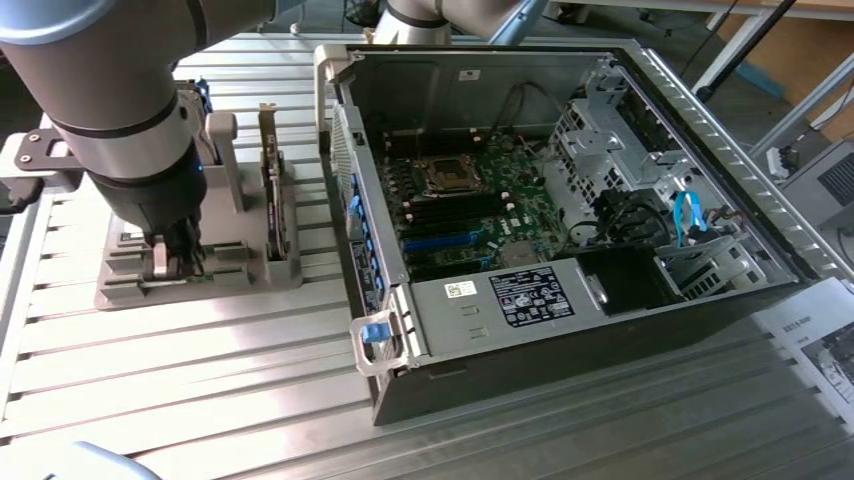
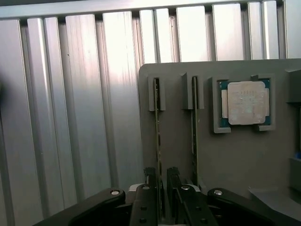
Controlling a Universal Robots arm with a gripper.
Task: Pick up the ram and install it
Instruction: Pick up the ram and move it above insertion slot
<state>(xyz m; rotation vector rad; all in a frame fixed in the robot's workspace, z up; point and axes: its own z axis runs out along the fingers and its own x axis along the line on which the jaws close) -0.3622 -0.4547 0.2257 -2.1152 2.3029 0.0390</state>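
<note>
The ram is a thin green stick standing on edge in a slot of a grey holder. The gripper straddles it, its fingers slightly spread with a small gap showing. A second stick stands just beside it, then a square silver processor. In the exterior view, a dark card stands upright at two o'clock of the gripper, between it and the open computer case at three o'clock.

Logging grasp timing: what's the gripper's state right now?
Gripper: open, fingers straddling one ram stick in the grey holder, not yet clamped.
</note>
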